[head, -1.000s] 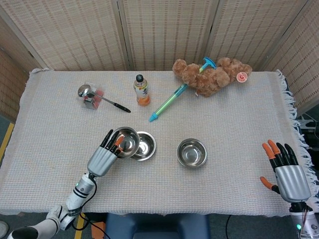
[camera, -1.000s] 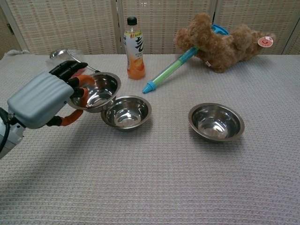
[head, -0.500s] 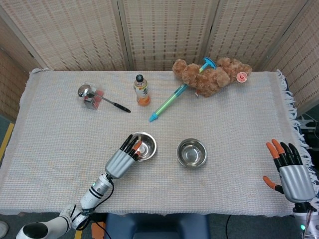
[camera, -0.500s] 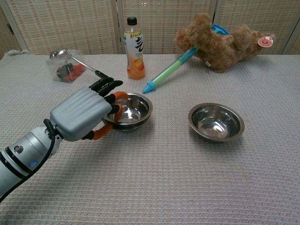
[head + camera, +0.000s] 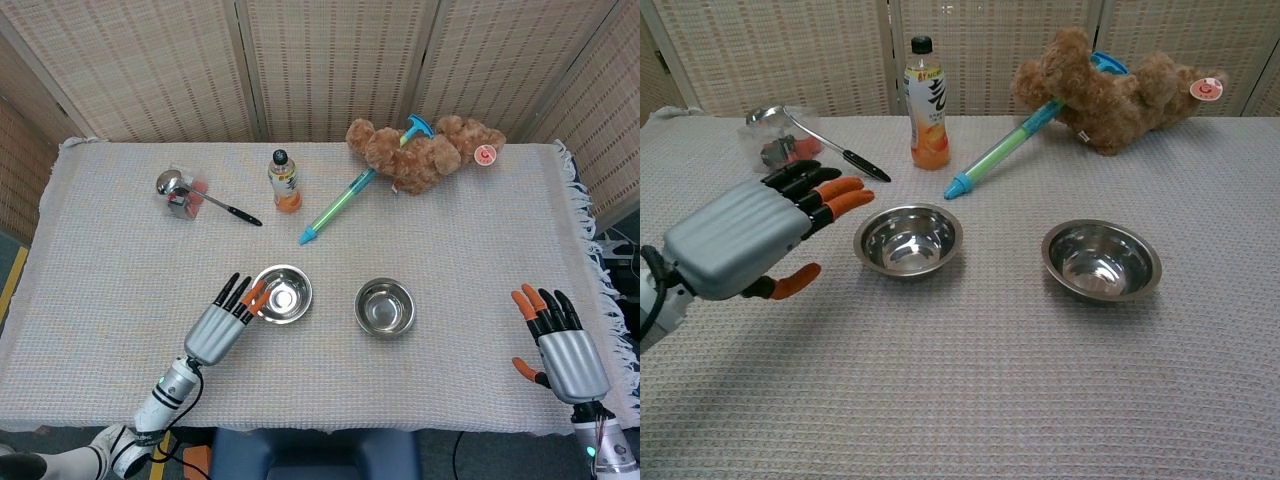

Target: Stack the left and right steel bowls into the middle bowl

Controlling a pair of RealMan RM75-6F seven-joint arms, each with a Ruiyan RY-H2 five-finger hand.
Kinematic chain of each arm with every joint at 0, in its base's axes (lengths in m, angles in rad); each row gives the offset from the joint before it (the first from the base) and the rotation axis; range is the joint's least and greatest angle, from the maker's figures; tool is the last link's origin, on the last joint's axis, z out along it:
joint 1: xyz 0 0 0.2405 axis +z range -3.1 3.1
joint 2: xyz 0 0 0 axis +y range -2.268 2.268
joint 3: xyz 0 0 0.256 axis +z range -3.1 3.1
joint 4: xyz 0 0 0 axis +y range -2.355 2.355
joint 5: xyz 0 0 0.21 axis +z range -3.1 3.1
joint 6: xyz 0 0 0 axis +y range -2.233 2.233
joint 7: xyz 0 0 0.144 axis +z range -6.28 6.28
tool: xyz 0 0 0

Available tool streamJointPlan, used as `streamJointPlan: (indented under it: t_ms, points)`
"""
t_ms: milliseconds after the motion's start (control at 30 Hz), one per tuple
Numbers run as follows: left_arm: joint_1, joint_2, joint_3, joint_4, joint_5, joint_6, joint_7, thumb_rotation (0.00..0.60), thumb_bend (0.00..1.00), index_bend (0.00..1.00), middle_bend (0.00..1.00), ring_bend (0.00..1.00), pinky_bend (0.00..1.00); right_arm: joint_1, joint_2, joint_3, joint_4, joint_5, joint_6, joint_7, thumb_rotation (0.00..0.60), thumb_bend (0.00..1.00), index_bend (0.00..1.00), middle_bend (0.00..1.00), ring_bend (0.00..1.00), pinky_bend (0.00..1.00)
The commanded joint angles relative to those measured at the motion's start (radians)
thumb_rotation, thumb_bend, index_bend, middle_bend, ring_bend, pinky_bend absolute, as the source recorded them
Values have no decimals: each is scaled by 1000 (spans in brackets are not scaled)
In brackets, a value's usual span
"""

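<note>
The left steel bowl now sits nested in the middle bowl [image 5: 281,294] [image 5: 908,239], forming one stack near the table's centre. My left hand [image 5: 221,325] [image 5: 745,239] hovers just left of that stack with its fingers spread and nothing in it. The right steel bowl [image 5: 385,307] [image 5: 1101,259] stands alone on the cloth to the right of the stack. My right hand [image 5: 560,347] is at the table's right front edge, fingers apart and empty, far from that bowl. The chest view does not show it.
At the back stand an orange drink bottle [image 5: 285,182] [image 5: 925,104], a teal syringe toy [image 5: 341,205] [image 5: 1006,147] and a teddy bear [image 5: 425,151] [image 5: 1110,86]. A ladle on a small packet [image 5: 186,194] [image 5: 788,133] lies at the back left. Wicker screens close the rear.
My left hand carried the left bowl rightward, set it into the middle bowl, let go and drew back to the left. My right hand shifted slightly inward.
</note>
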Motion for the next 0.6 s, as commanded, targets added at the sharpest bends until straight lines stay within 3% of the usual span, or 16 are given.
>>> streamJointPlan:
  t_ms: [33, 133, 333, 467, 600]
  points:
    - [109, 131, 27, -110, -64, 48, 1, 600, 427, 0, 13, 0, 45, 68, -47, -4, 22, -36, -86, -44, 600, 68, 0, 0, 0, 0]
    - [163, 180, 25, -132, -90, 93, -44, 600, 425, 0, 13, 0, 45, 125, -106, 1, 56, -64, -147, -71, 600, 86, 32, 0, 0, 0]
    - [204, 210, 17, -132, -105, 132, -100, 600, 427, 0, 15, 0, 46, 179, -186, 18, 110, -66, -202, -94, 600, 124, 189, 0, 0, 0]
    - [250, 238, 6, -99, -138, 149, -189, 600, 429, 0, 17, 0, 45, 273, -334, 44, 195, -37, -331, -137, 600, 156, 304, 0, 0, 0]
    - [258, 258, -1, -101, -139, 140, -221, 600, 427, 0, 19, 0, 45, 318, -422, 60, 265, 4, -391, -163, 600, 182, 329, 0, 0, 0]
